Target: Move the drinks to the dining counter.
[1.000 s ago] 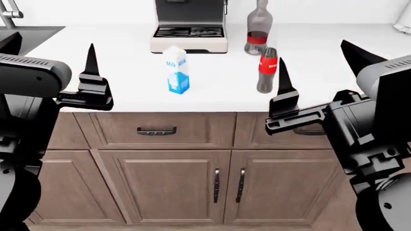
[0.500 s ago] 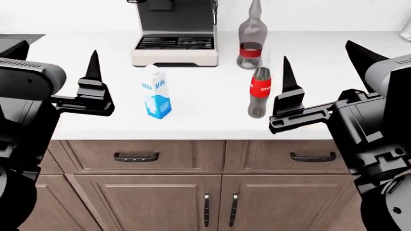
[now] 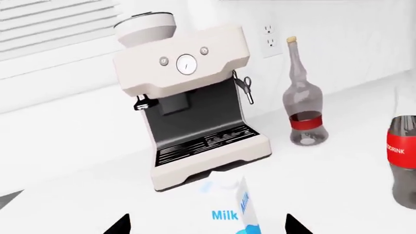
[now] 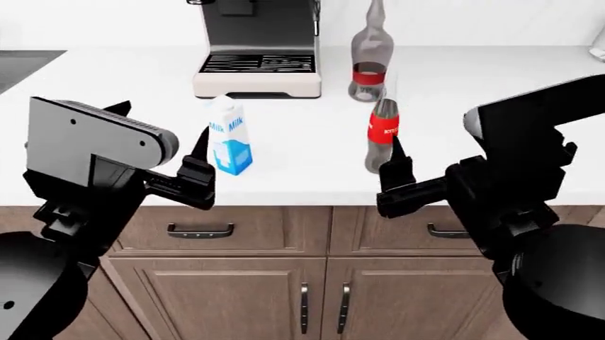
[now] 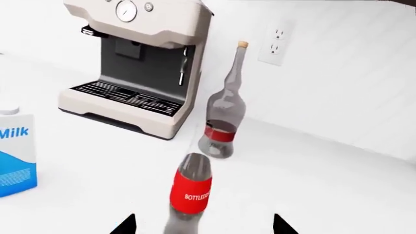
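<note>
Two pairs of fingers hang spread wide and empty before the white surface [image 4: 454, 106]: our left gripper [image 4: 200, 170] faces the milk carton [image 4: 229, 137], our right gripper [image 4: 395, 177] the small dark bottle [image 4: 381, 134]. We see the carton white over blue, "Milk" printed on it; the small bottle wears a red label. Behind it stands the tall clear bottle [image 4: 370, 53], red-banded and cork-topped, beside the coffee machine [image 4: 257, 46].

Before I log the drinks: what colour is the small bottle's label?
Red, on the small bottle; right wrist view shows it best.
</note>
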`<state>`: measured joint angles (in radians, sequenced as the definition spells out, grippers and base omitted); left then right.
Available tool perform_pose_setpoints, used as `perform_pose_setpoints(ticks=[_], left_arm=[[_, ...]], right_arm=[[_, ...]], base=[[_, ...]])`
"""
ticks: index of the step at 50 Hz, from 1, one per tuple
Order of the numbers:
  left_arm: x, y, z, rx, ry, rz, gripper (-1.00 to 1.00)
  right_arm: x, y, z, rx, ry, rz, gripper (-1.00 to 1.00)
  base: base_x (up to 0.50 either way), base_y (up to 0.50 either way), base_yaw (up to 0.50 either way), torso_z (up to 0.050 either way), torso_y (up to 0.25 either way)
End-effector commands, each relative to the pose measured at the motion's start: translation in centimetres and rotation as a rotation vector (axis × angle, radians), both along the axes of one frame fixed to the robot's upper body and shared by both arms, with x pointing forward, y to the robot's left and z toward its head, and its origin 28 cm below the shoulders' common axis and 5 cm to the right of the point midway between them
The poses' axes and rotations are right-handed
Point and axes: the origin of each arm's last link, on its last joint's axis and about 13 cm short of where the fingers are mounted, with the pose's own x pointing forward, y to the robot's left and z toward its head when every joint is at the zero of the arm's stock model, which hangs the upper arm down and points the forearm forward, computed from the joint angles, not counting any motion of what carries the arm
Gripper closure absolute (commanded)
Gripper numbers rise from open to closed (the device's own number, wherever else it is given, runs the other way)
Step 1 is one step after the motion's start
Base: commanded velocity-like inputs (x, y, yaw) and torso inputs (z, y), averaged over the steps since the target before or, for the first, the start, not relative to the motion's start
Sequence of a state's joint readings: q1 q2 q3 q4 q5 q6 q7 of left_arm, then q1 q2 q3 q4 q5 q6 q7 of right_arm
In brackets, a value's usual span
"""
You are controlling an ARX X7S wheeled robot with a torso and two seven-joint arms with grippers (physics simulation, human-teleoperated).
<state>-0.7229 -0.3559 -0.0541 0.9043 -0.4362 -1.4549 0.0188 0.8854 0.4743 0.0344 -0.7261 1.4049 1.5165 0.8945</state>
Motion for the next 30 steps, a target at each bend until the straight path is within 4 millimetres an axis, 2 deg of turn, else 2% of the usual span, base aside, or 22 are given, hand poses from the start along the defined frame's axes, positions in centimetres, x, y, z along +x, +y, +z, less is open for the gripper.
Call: perform_pose_setpoints(ticks=[1, 15, 23, 30], left_arm=[[0.0, -0.2, -0.4, 0.031, 0.038, -0.031, -1.0], [0.4, -0.4, -0.6, 0.039, 0.046, -0.042, -1.0], [1.6, -1.0, -1.0, 0.027, 0.061, -0.071, -1.0], [1.8, -1.3, -1.2, 0.039, 0.06, -0.087, -1.0]], right_arm=[[0.2, 0.2, -0.4, -0.019, 0.067, 0.016, -1.0], [1.1, 0.3, -0.3, -0.021, 0.065, 0.014, -1.0], [2.7, 0.5, -0.5, -0.025, 0.076, 0.012, -1.0], [4.3, 0.5, -0.8, -0.009, 0.096, 0.008, -1.0]], base=[[0.0, 0.0, 0.0, 0.0, 0.0], [0.0, 0.0, 0.0, 0.0, 0.0], [0.0, 0.0, 0.0, 0.0, 0.0], [0.0, 0.0, 0.0, 0.0, 0.0]])
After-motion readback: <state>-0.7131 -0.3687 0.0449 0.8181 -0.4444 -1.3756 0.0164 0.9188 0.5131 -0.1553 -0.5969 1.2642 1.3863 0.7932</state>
